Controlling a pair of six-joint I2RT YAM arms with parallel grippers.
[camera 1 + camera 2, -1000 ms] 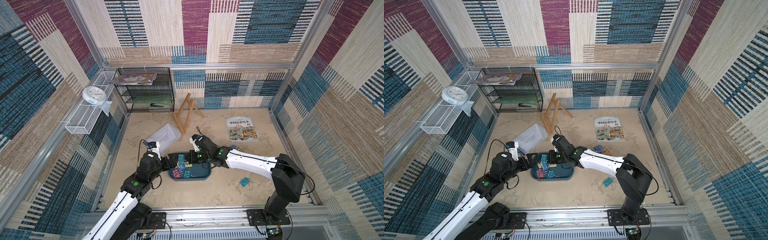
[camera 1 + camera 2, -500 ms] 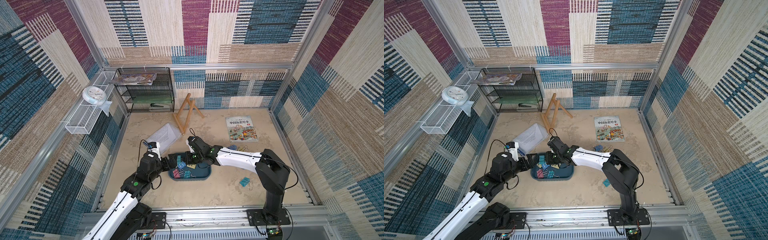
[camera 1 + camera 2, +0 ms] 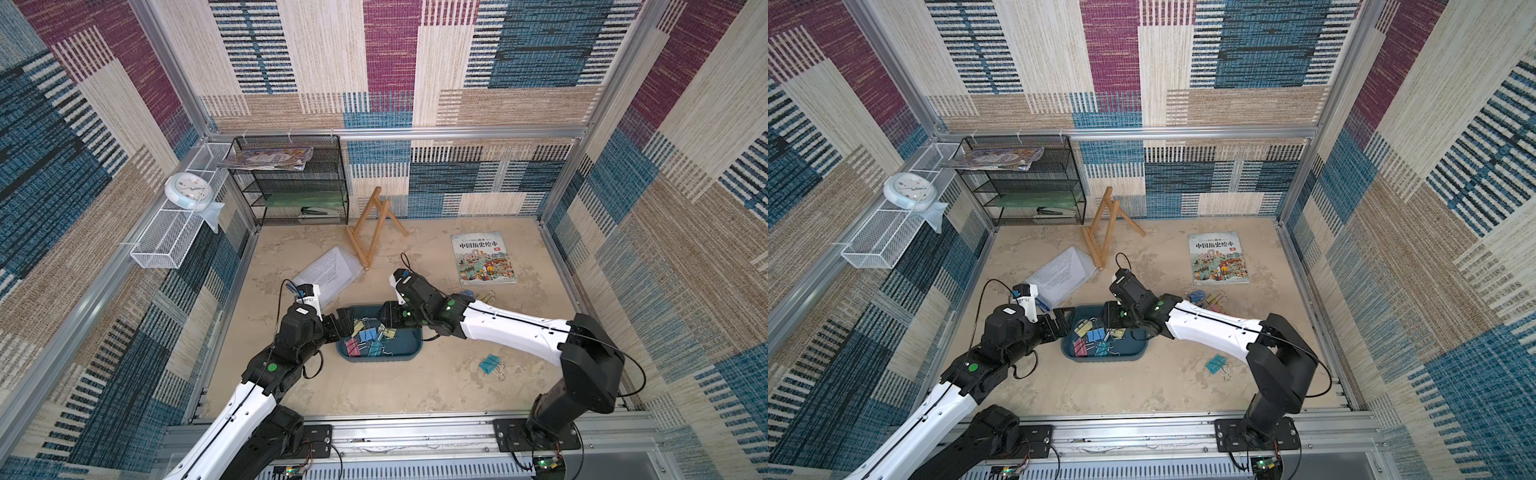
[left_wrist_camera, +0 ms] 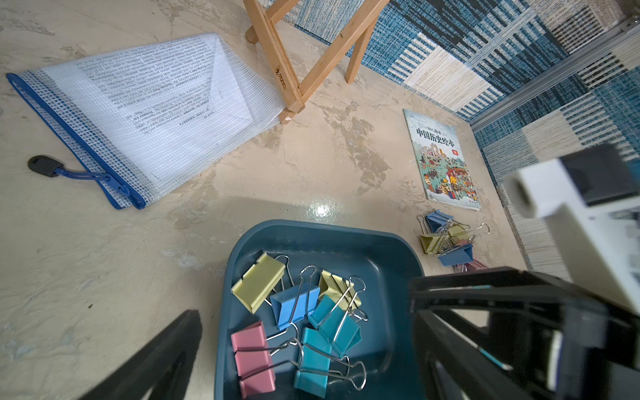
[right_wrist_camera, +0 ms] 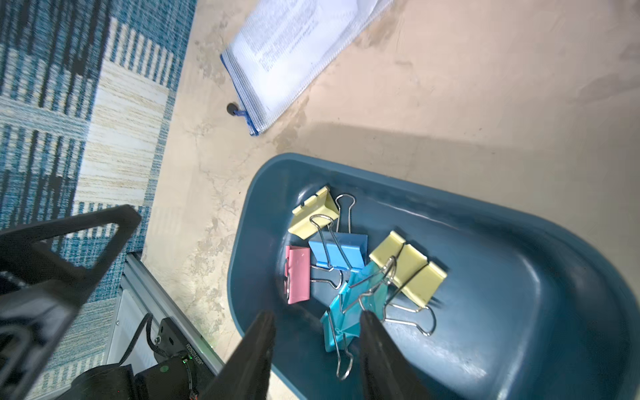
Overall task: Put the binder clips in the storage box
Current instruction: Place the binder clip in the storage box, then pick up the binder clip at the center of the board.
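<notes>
1. Two robot arms meet over one storage box (image 3: 409, 353), a dark teal tray lying flat on the beige tabletop (image 3: 374, 395), as seen in both top views.
2. Six binder clips (image 4: 294, 304) lie inside the box: two yellow, two teal, one blue and one pink. They are piled toward the end nearer the left arm, with their wire handles tangled.
3. The right gripper (image 5: 317, 315) hangs over that pile with its two fingers parted and nothing pinched between them. A teal clip, blurred in the right wrist view, lies in the box below the gap.
4. The left gripper (image 3: 340, 325) sits at the box's end nearest its own arm, jaws spread wide and holding nothing.
5. A loose cluster (image 4: 446, 242) of clips waits on the tabletop between the box and the picture book (image 3: 484, 257), beside the right arm. Five can be counted: two blue, two yellow and one pink that is partly hidden.
6. One lone teal clip (image 3: 490, 365) lies on the tabletop, apart from the box, on the right arm's side.
7. The rest of the scene holds one wooden easel (image 3: 372, 232) and one mesh zip pouch (image 3: 328, 270) of printed sheets. There is also one black wire rack (image 3: 295, 187) and one white wire basket (image 3: 166, 241) bearing one clock (image 3: 189, 193).
</notes>
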